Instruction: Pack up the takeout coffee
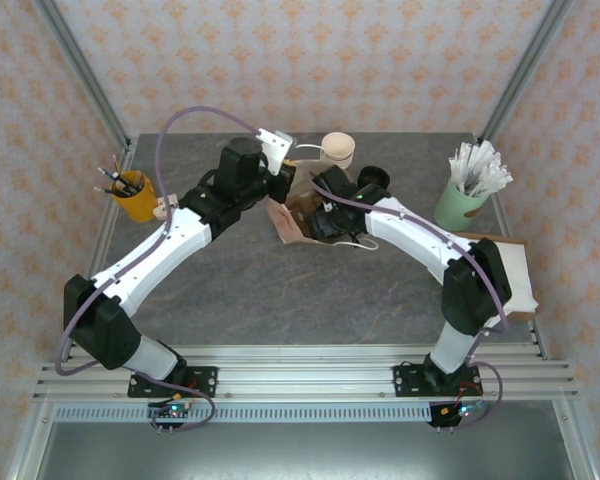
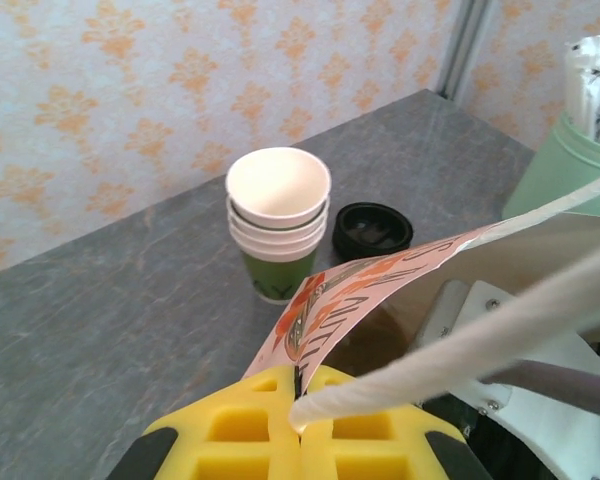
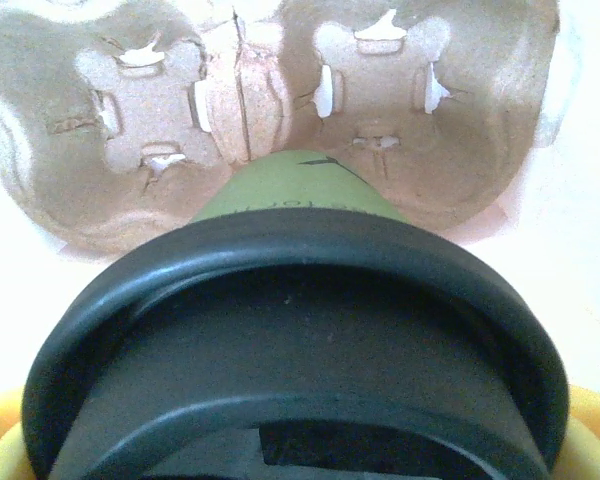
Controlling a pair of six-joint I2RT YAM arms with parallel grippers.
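We see the left gripper (image 2: 298,405) with its yellow jaws pressed together on the printed top edge of the paper bag (image 2: 352,288), holding that edge up. The bag's white handle (image 2: 460,350) runs out from just beside the pinch. The right gripper (image 3: 300,455) stands with its jaws wide, its yellow fingers (image 3: 592,435) on either side of the takeout coffee (image 3: 295,195), which it grips just under the rim of its black lid (image 3: 300,330). The cup's dark-green body points away from the wrist camera toward a pulp cup tray (image 3: 140,90), its base in line with the ridge between two of the tray's sockets. We cannot tell whether the base touches the tray. Pale bag walls close in around the tray. From above, both arms meet at the paper bag (image 1: 292,222) in the middle of the grey table (image 1: 280,290), the left gripper (image 1: 283,183) at the bag's far edge and the right gripper (image 1: 327,215) at its mouth. Just behind the bag stands a stack of green cups (image 2: 278,215), lidless and cream inside, with a loose black lid (image 2: 372,230) lying beside it. Further right is a mint cup (image 1: 462,205) full of white wrapped sticks, and at the far left a yellow cup (image 1: 133,197) holding pens.
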